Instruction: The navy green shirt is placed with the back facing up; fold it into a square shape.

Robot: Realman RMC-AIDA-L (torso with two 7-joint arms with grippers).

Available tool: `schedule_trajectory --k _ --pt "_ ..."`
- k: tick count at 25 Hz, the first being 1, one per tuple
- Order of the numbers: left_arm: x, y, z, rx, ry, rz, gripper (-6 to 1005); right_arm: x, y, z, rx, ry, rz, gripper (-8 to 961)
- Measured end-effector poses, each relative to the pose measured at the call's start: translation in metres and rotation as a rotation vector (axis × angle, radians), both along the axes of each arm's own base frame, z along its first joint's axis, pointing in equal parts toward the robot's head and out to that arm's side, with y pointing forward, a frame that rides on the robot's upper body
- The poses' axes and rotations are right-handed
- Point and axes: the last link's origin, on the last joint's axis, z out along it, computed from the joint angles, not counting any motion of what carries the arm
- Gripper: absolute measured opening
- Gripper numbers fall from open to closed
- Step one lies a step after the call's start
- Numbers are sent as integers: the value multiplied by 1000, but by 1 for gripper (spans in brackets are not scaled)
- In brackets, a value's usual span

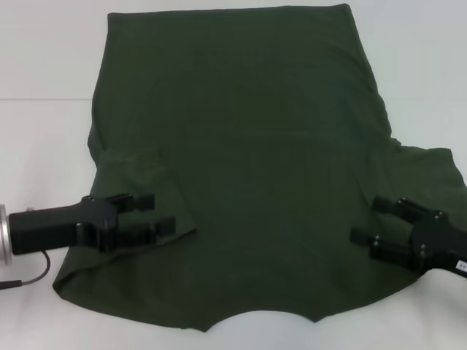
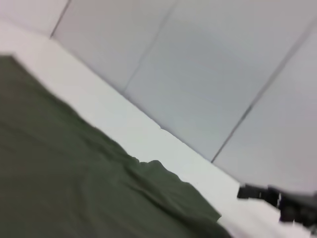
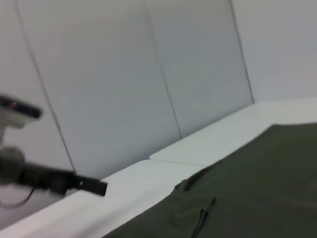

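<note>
The navy green shirt [image 1: 248, 160] lies spread flat on the white table, collar end toward me. Its left sleeve [image 1: 142, 182] is folded inward over the body, while the right sleeve [image 1: 430, 175] still spreads outward. My left gripper [image 1: 155, 214] reaches in from the left, open, its fingers over the edge of the folded sleeve. On the right side, my right gripper [image 1: 371, 220] stands open over the shirt's body just inside the right sleeve. The shirt [image 2: 74, 188] fills only the lower left of the left wrist view, which shows the other arm's gripper [image 2: 275, 197] far off. The right wrist view shows the shirt [image 3: 247, 193].
The white table [image 1: 44, 131] shows bare on both sides of the shirt and beyond its far hem. A thin cable [image 1: 33, 277] loops near my left arm. Grey wall panels [image 2: 208, 64] stand behind the table.
</note>
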Motion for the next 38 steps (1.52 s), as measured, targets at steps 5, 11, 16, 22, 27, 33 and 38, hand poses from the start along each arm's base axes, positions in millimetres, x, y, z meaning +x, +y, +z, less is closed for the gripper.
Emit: schedule_trajectory --k 5,11,16,22,27,33,38 --pt "-1 -9 -14 106 91 -193 887 9 10 29 -95 69 -192 931" --pt "1 -13 -35 104 167 -290 888 29 22 80 -225 76 -513 930" --pt "4 -13 -40 91 166 -306 888 42 29 129 -198 42 -771 926" --pt "6 -13 -40 86 160 -312 888 36 46 153 -195 -45 -978 924" --pt "7 -14 -41 86 158 -316 887 24 72 142 -218 -164 -1036 924" --pt "4 -14 -39 87 163 -314 887 10 95 127 -218 -225 -1038 925" --pt "5 -13 -40 91 164 -314 887 17 102 109 -234 -259 -1061 925"
